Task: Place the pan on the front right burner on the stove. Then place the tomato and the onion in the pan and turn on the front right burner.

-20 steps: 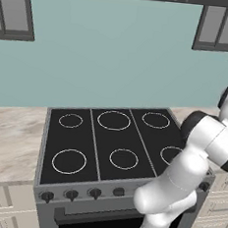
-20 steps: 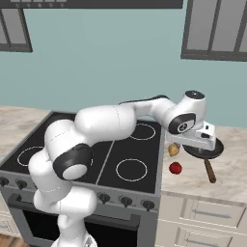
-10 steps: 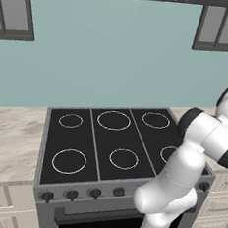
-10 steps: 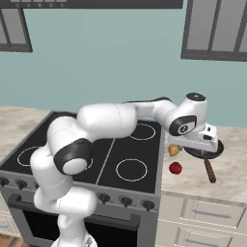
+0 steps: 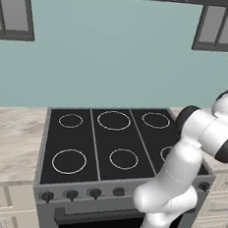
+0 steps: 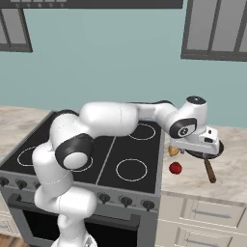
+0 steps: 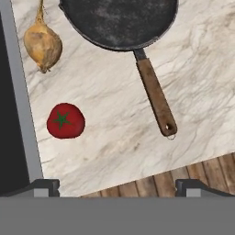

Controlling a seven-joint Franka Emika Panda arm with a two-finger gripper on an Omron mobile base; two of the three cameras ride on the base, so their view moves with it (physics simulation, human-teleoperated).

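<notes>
So, step: first one, fetching the pan (image 7: 120,20); nothing on the stove (image 5: 113,145) yet
pan pos: on the marble counter (image 7: 202,87) right of the stove, dark bowl w/ brown handle (image 7: 156,97) pointing toward the counter's front edge in the hand view; in the right base view it sits partly under the hand, handle sticking out toward the front
tomato (image 7: 65,120): on the counter, near the stove's edge, clear of the pan & apart from the onion (image 7: 43,45)
onion pos: on the counter just beside the pan's rim, can't tell if touching; stalk end points away from the tomato
target: front right burner (image 6: 131,170), bare ring, nothing on it; other rings bare too
gripper (image 7: 117,187): fingers spread as wide as they go, tips at either side of the hand view's bottom edge, nothing betw them, touching nothing; hangs above the counter, looking down on pan, tomato & onion
gripper in right base view (image 6: 200,144): over the pan, wrist bent down
next move (my read): line the jaws up across the handle, prob. mid-length, then drop till the fingers straddle it & close; handle is thin so the hand needs centring over it first
risk (my read): onion is close to the rim, a sloppy descent or drag could knock it rolling; long handle means the pan may tip when lifted
remaining: pan to burner, tomato in, onion in, knob (image 6: 148,204) on, i.e. all of it
</notes>
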